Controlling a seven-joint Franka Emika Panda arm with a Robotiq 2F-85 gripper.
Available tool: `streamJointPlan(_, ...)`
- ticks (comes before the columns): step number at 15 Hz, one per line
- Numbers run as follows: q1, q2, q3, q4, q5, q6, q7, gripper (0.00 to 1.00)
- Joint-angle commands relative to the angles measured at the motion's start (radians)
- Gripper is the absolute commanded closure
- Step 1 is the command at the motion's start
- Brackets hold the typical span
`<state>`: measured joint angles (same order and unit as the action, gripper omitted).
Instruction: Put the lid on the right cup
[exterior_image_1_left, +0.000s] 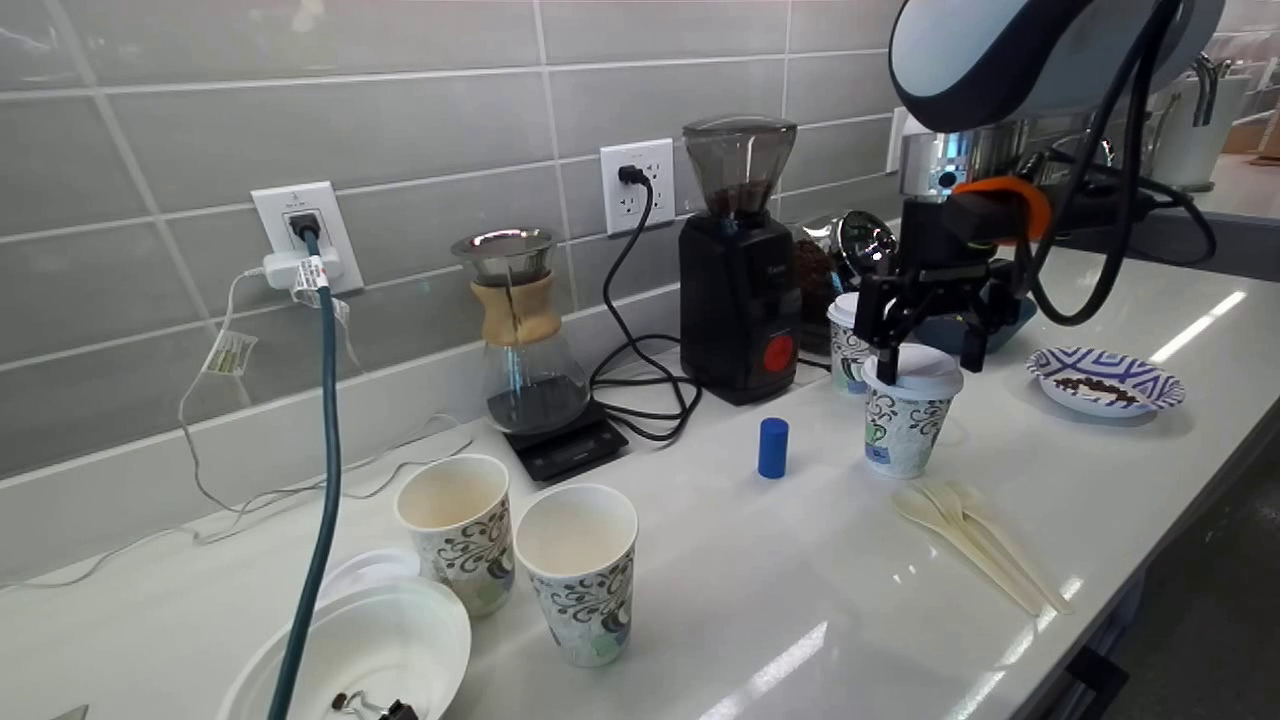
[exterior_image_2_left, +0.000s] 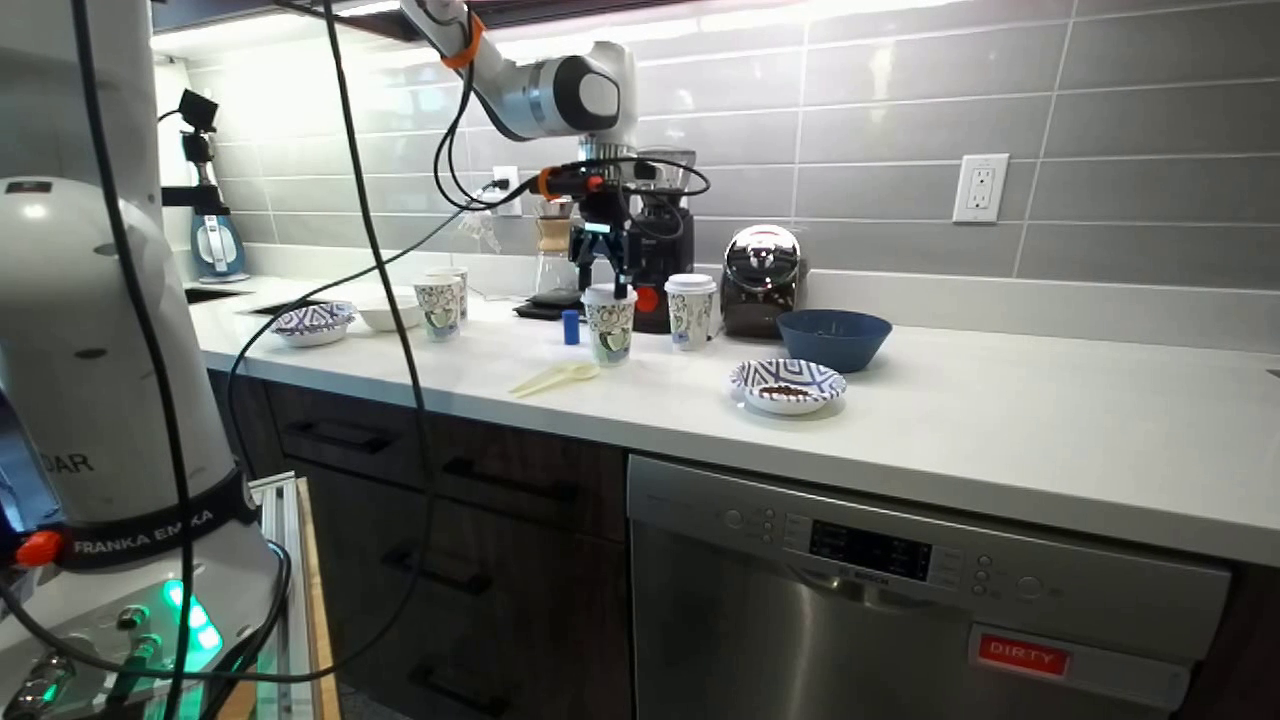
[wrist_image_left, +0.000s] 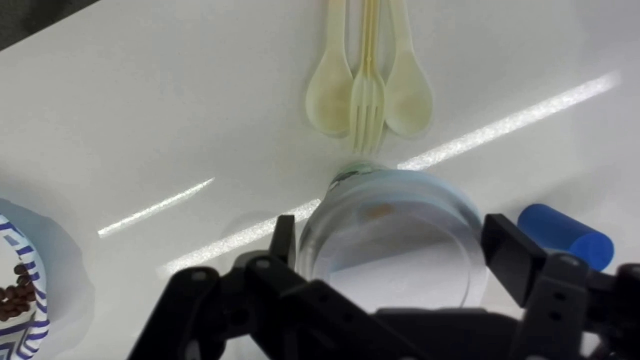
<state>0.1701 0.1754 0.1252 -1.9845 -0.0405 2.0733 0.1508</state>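
The lid (wrist_image_left: 400, 250) is a round white disc resting on top of the right cup (exterior_image_1_left: 903, 435), a white paper cup with dark scrolls and a blue patch low on its side. The cup stands upright on the counter. My gripper (exterior_image_1_left: 930, 366) points down over it in both exterior views. In the wrist view the gripper (wrist_image_left: 390, 225) stands open, one black finger on each side of the lid, with only a narrow gap at the left. How firmly the lid sits on the rim cannot be told; its near part is hidden behind the gripper.
Another lidded cup (exterior_image_2_left: 690, 312) stands close by, near the grinder (exterior_image_1_left: 740, 290). A blue cylinder (wrist_image_left: 565, 235) and pale cutlery (wrist_image_left: 367, 100) lie near the cup. Farther off are a patterned bowl of beans (exterior_image_2_left: 788, 385), a blue bowl (exterior_image_2_left: 833, 338) and two lidless cups (exterior_image_1_left: 577, 575).
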Motion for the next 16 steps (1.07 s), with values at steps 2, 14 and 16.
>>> streamJointPlan(2, 0.002, 0.014, 0.003, 0.005, -0.014, -0.003, -0.006, 0.04)
streamJointPlan(14, 0.001, 0.006, 0.002, 0.006, -0.018, -0.007, 0.001, 0.01)
streamJointPlan(16, 0.001, 0.003, 0.002, 0.005, -0.016, -0.006, 0.0, 0.03)
